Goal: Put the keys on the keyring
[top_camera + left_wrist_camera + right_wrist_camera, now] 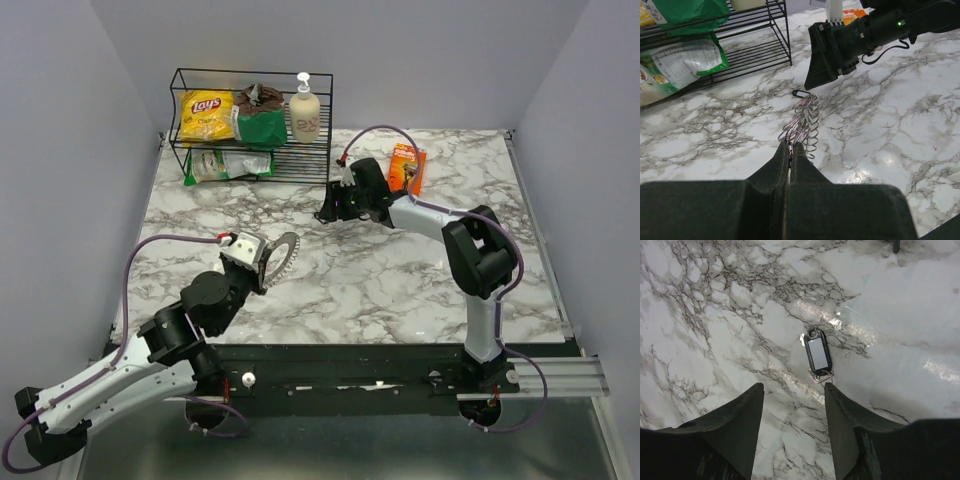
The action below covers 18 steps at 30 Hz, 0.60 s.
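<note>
Pinching keyring (802,122), left jaws pressed together; right jaws spread above key fob (818,354).

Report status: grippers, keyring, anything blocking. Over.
Left gripper shut on keyring. Right gripper open, poised above small dark key fob on the marble, not touching it. No obstruction seen between them.

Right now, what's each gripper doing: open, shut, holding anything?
Left gripper: shut on the keyring.
Right gripper: open, holding nothing, above a small dark key fob on the table.
</note>
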{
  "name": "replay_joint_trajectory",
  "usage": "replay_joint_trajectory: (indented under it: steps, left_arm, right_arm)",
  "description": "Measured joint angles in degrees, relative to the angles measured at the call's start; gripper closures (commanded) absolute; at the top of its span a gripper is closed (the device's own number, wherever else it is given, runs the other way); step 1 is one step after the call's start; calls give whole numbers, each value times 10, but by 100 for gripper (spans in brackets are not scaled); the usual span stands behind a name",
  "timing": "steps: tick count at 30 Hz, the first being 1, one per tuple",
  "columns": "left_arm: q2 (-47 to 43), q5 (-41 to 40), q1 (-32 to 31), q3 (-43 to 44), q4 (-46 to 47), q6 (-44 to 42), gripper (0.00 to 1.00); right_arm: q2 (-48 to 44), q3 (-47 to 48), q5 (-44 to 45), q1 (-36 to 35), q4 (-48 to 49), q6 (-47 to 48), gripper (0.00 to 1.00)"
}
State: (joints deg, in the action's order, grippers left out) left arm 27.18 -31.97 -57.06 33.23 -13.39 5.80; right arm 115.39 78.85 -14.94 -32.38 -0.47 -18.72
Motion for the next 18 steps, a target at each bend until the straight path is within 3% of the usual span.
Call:
replay_joint_trajectory:
  steps: [6,9,18]
  left_arm:
    - [19,25,0,0,3,-3,100]
    - [21,33,0,-1,4,-3,100]
    - [16,56,0,-3,14,-7,100]
  right_arm:
    - [26,7,-23,16,-14,-19,43]
    - [34,11,-28,21,-21,-26,52]
    - [77,60,-51,30,-38,-53,52]
